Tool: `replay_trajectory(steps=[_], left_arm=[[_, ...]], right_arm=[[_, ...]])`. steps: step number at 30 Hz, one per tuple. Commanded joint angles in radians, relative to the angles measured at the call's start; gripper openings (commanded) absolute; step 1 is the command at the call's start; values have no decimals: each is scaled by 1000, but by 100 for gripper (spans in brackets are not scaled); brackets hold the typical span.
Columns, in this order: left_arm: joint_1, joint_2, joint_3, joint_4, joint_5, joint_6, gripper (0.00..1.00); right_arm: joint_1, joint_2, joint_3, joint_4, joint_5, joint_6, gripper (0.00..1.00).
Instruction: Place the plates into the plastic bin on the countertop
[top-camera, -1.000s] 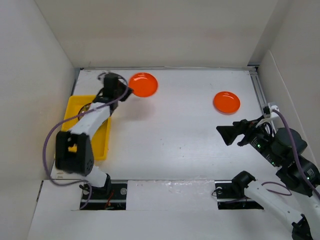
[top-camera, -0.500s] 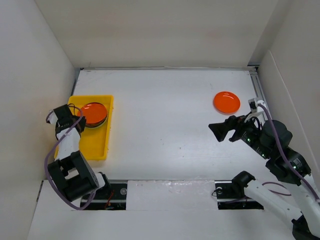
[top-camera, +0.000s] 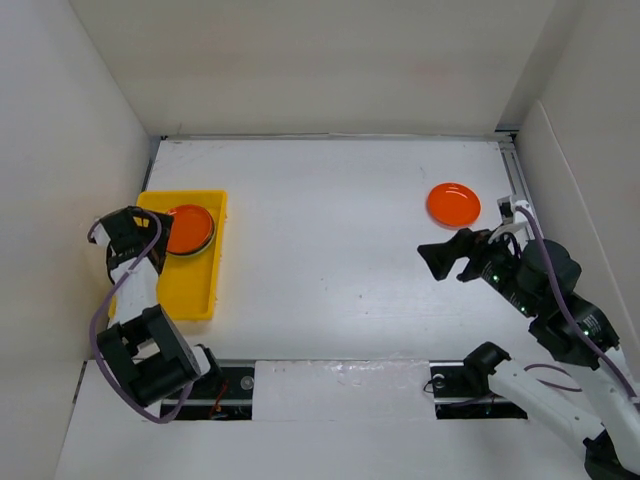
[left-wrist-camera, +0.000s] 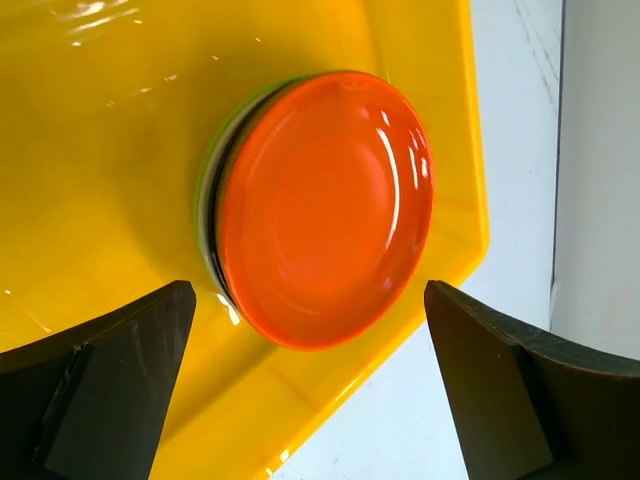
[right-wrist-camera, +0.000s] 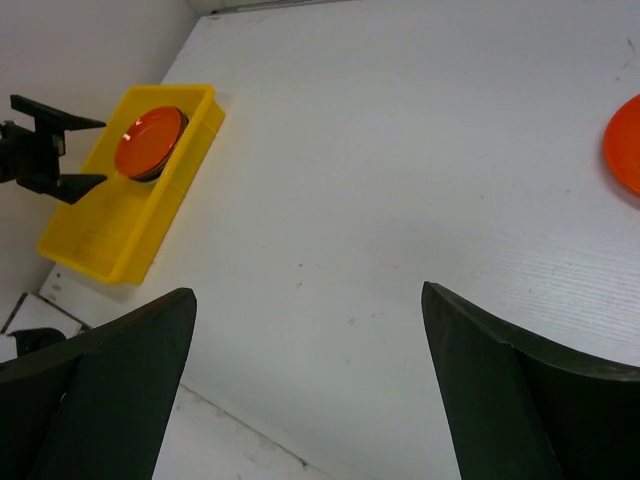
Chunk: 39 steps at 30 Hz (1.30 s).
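The bin (top-camera: 190, 290) sits on the white surface (top-camera: 330, 230) at its left side, close to the left wall (top-camera: 70, 150). A stack (left-wrist-camera: 212, 215) of plates fills the far half of the bin, and the near half is bare. An orange plate (left-wrist-camera: 325, 205) lies on top of the stack, right side up. Under it, the left wrist view shows the rims of a lime green plate and a dark one; the rest of the stack is hidden.

The left gripper (top-camera: 135, 228) hangs at the left edge of the bin, just beside the stack. Its jaws are spread wide on either side of the orange plate without touching it, and they hold nothing.

A 2nd orange plate (top-camera: 453, 204) lies alone on the surface at the far right, well apart from the bin. The right gripper (top-camera: 447, 260) hovers near this plate, on its near side. Its jaws are also wide apart and empty.
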Motion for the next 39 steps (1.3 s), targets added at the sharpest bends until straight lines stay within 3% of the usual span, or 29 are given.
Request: replay_trajectory(steps=[1, 2, 4, 6, 7, 10, 15, 19, 21, 30, 35, 39], left_arm=[[-56, -77, 60, -2, -9, 33, 100], [-90, -106, 83, -2, -9, 44, 100], [-287, -129, 109, 7, -88, 81, 100], [-470, -119, 164, -2, -177, 98, 100], [-645, -105, 182, -2, -242, 124, 100], [-928, -13, 257, 7, -288, 152, 100], [-1161, 111, 325, 72, -230, 198, 100], [-1218, 159, 325, 122, -153, 213, 100], [-1218, 170, 296, 161, -103, 204, 100], [-1218, 161, 218, 196, -57, 236, 100], [-1218, 151, 147, 251, -11, 222, 100], [-1218, 161, 78, 305, 14, 173, 100]], right_arm=[[6, 28, -41, 50, 79, 98, 100], [6, 39, -84, 89, 98, 120, 100], [-26, 85, -124, 118, 153, 186, 100], [-137, 118, -189, 201, 142, 198, 100], [-188, 161, -204, 232, 110, 209, 100], [-386, 273, -276, 404, -58, 252, 100], [-619, 445, -322, 559, -141, 286, 98], [-820, 592, -327, 668, -207, 286, 98], [-857, 693, -299, 679, -207, 264, 97], [-955, 1011, -155, 737, -279, 232, 87], [-994, 1171, -111, 798, -408, 229, 83], [-994, 1263, -63, 798, -488, 229, 72]])
